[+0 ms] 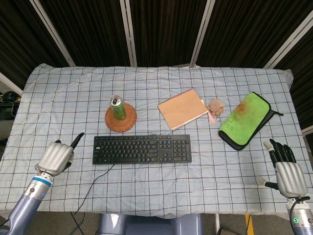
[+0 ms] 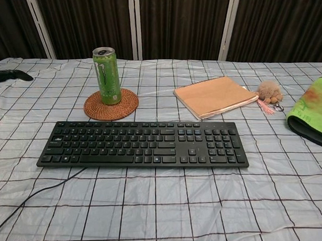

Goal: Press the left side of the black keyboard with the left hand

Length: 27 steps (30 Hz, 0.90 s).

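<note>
The black keyboard [image 1: 142,149] lies across the middle of the checked cloth, its cable trailing off the front; the chest view shows the same keyboard [image 2: 144,143] head on. My left hand [image 1: 56,156] hovers left of the keyboard's left end, apart from it. Most of its fingers are curled in and one dark finger [image 1: 78,139] points toward the keyboard. That fingertip [image 2: 12,74] shows at the left edge of the chest view. My right hand [image 1: 286,171] stays at the table's front right corner, fingers straight and apart, holding nothing.
A green can [image 1: 117,107] stands on a woven coaster [image 1: 120,119] just behind the keyboard's left half. A tan notebook [image 1: 182,108], a furry keychain [image 1: 215,106] and a green pouch [image 1: 244,120] lie to the back right.
</note>
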Available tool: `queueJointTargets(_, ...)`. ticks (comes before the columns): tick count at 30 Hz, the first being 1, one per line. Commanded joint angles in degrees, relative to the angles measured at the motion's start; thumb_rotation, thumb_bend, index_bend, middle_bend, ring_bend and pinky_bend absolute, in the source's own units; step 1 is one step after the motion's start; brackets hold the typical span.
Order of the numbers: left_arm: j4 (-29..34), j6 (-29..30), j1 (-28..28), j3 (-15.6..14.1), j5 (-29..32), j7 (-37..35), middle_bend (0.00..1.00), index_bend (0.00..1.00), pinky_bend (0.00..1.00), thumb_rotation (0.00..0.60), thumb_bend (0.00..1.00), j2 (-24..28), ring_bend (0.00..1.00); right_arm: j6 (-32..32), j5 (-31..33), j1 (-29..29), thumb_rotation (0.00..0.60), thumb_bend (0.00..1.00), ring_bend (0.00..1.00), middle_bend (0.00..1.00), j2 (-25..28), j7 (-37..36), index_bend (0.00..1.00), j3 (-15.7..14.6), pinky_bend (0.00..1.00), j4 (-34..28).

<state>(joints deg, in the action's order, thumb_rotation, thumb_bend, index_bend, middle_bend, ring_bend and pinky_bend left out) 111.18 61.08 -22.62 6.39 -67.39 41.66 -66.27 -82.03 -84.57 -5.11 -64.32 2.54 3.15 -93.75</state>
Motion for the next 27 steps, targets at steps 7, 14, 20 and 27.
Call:
queueJointTargets(7,6.78,-6.88,-16.65,0.36,28.68,16.38,0.77,0.00,0.47,0.600,0.74,-2.47,0.66,0.14,0.03,-0.09,0.600,0.08,0.00,0.00,-0.03,-0.56,0.05,0.04,0.00,0.05)
queueJointTargets(14,6.69,-5.44,-21.49,-1.15,34.94,18.98,0.77,0.00,0.47,0.600,0.74,-4.53,0.66,0.18,0.20,-0.08,0.600,0.08,0.00,0.00,0.02,-0.76,0.05,0.10,0.00,-0.06)
queueJointTargets(20,5.35,-4.03,-25.01,-2.06,39.34,19.79,0.77,0.00,0.47,0.600,0.76,-6.85,0.66,0.25,0.51,-0.04,0.600,0.08,0.00,0.00,0.10,-0.96,0.05,0.17,0.00,-0.23)
queueJointTargets(27,3.28,-2.96,-28.68,-3.08,43.91,20.88,0.77,0.00,0.47,0.600,0.76,-9.87,0.66,0.33,0.54,-0.06,0.600,0.08,0.00,0.00,0.19,-1.08,0.05,0.17,0.00,-0.33)
